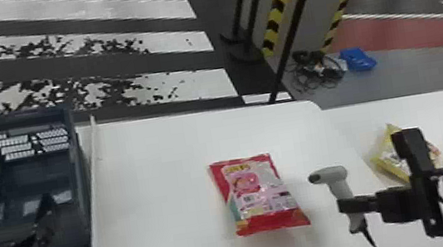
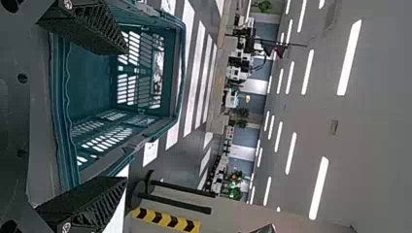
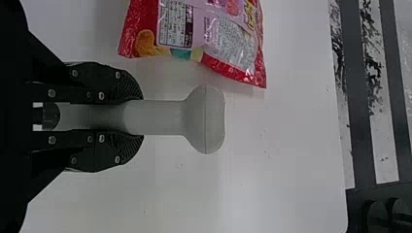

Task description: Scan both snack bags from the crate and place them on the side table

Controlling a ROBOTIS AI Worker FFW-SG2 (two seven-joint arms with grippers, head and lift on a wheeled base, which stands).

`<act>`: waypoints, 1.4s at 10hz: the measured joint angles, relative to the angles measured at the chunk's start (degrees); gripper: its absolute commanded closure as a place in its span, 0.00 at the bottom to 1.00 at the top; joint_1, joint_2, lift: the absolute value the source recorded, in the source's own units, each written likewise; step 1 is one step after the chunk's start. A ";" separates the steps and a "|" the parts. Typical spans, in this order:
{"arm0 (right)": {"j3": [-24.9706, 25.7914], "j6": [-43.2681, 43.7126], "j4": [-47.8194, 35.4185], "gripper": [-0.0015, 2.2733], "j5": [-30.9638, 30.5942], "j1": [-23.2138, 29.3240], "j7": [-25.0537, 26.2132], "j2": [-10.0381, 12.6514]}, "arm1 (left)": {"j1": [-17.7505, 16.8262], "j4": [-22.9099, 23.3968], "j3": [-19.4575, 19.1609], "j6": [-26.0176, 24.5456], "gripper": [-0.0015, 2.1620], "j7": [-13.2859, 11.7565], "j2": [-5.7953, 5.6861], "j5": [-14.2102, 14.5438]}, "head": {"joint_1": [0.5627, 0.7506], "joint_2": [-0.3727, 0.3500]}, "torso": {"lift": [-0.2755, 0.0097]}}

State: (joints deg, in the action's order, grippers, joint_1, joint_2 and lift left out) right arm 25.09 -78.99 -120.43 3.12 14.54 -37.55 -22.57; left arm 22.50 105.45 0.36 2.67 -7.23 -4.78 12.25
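In the head view the red snack bag (image 1: 258,195) lies flat on the white table. A yellow snack bag (image 1: 391,158) lies on the side table at the right, partly behind the right arm. My right gripper (image 1: 348,206) is shut on the handle of the grey scanner (image 1: 336,179), whose head points left toward the red bag. In the right wrist view the right gripper (image 3: 133,117) holds the scanner (image 3: 204,119) beside the red bag (image 3: 214,34). My left gripper (image 1: 12,215) is over the crate (image 1: 83,175) at the left; in the left wrist view the left gripper (image 2: 124,114) stands open.
A thin raised edge (image 1: 92,174) runs between the crate and the white table (image 1: 158,185). The scanner's cable (image 1: 372,241) trails toward the front. Black poles and a yellow-black striped barrier (image 1: 279,11) stand on the floor beyond the tables.
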 measured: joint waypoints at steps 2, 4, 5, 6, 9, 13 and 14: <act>0.69 -6.93 -7.05 0.99 0.42 2.18 -0.07 1.02 | 0.00 0.00 0.06 0.13 0.03 -0.18 -0.06 0.19 | 0.70 0.14 | 0.63; -0.21 -10.69 -13.36 0.99 0.55 3.41 -0.07 2.32 | 0.00 0.02 0.07 0.44 0.03 -0.34 -0.06 0.55 | 0.70 0.17 | 0.63; -1.19 -10.90 -15.76 0.99 0.53 3.52 -0.07 3.04 | 0.04 0.09 0.12 0.52 0.03 -0.41 -0.06 0.58 | 0.70 0.21 | 0.63; -2.27 -10.96 -17.89 0.99 0.36 3.49 -0.07 3.70 | 0.18 0.24 0.14 0.61 0.04 -0.41 -0.06 0.58 | 0.70 0.24 | 0.63; -5.83 -10.98 -23.83 0.99 -0.45 3.82 0.02 6.15 | 0.35 0.46 0.08 0.70 0.04 -0.41 -0.03 0.58 | 0.70 0.32 | 0.63; -12.81 -10.98 -26.49 0.99 -4.98 4.69 0.01 7.10 | 0.35 0.23 0.08 0.70 0.03 -0.41 0.04 0.58 | 0.70 0.40 | 0.63; -15.05 -10.98 -26.29 0.99 -7.06 4.77 0.13 7.17 | 0.35 0.20 0.09 0.70 0.04 -0.41 -0.01 0.58 | 0.70 0.42 | 0.63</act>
State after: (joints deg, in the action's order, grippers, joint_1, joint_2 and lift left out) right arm 10.03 -89.96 -146.72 -3.94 19.31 -37.42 -15.41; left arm 22.85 105.65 0.46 3.38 -7.65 -4.79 12.83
